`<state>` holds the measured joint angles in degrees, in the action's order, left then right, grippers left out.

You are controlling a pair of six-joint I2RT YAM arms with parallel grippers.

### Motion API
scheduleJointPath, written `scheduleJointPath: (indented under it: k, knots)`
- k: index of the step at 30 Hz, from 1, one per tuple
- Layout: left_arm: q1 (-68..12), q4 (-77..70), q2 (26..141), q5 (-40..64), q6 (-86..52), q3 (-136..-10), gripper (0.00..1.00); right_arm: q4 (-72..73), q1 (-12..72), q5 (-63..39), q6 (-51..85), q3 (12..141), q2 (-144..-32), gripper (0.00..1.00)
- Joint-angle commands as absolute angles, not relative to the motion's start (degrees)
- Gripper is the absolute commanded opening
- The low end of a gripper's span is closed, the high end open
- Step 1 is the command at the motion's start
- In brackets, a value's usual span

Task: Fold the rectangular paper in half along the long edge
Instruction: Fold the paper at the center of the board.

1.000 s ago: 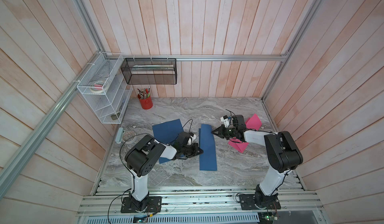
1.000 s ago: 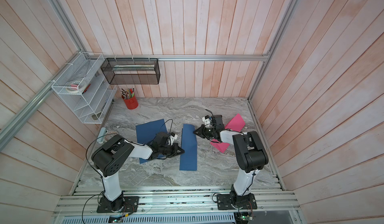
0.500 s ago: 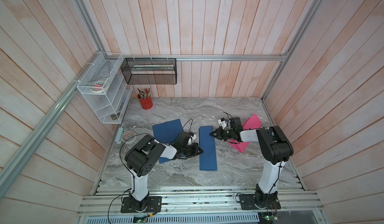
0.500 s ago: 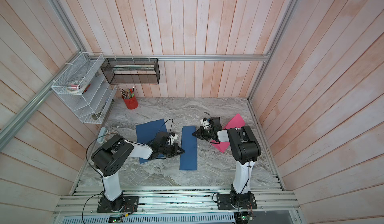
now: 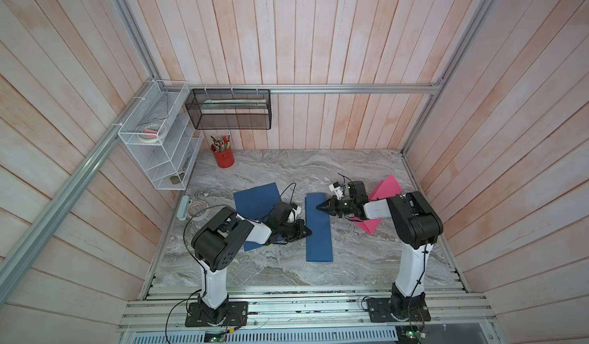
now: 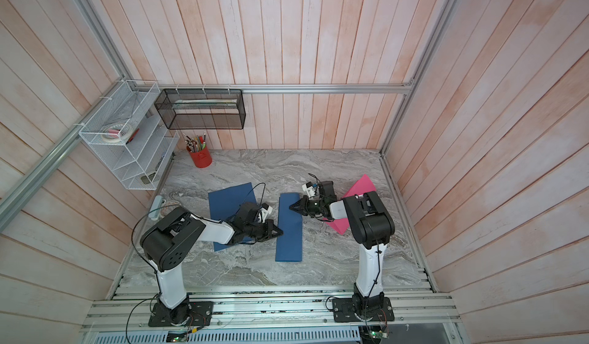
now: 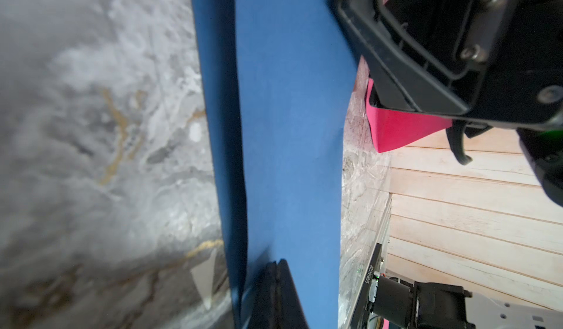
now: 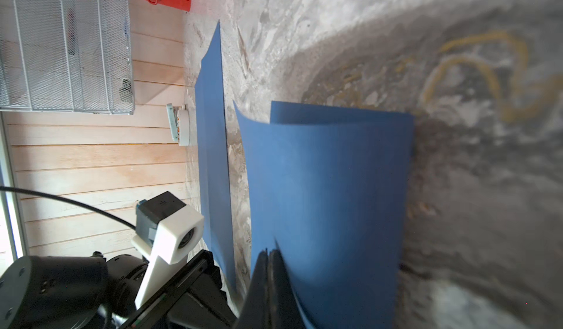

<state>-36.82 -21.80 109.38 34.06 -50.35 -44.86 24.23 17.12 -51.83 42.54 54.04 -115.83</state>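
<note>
While the marble bench (image 5: 366, 256) carries three sheets, only the middle one matters here; a flat blue sheet (image 5: 255, 195) lies under the left arm, a pink sheet (image 5: 387, 187) under the right arm, and between them the folded blue paper (image 5: 318, 234) lies as a long narrow strip, already doubled over; in the right wrist view its top layer (image 8: 320, 190) curls up off the lower one along the edge facing the flat sheet, so the fold is not yet pressed home; the left tool (image 5: 306, 230), jaws closed, rests its tip at that loose long edge; the right tool (image 5: 318, 208), jaws also closed, sets its tip on the strip near its far end; whether either pinches a layer I cannot tell; the step in hand looks like creasing, and the next move probably calls for pressing the lifted edge flat and stroking along the fold without skewing the layers
</note>
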Motion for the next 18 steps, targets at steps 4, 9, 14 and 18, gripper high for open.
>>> scheduleJointPath:
  k: [4, 9, 14, 18]
  knots:
    - [-37.22, -13.91, 110.49, 30.86, -48.54, -45.03, 0.00, 30.23, 17.85, -56.42, 45.54, 54.75, -119.80, 0.00]
    - [-37.25, -12.92, 109.96, 30.59, -48.07, -45.62, 0.00, 30.36, 18.50, -56.35, 45.62, 55.27, -121.06, 0.00]
    - [-37.23, -12.57, 109.58, 30.56, -47.99, -45.93, 0.00, 29.09, 18.72, -55.62, 45.02, 55.89, -120.99, 0.00]
    - [-37.26, -11.83, 109.52, 30.19, -47.66, -46.72, 0.00, 22.17, 19.27, -52.67, 40.96, 58.05, -120.74, 0.00]
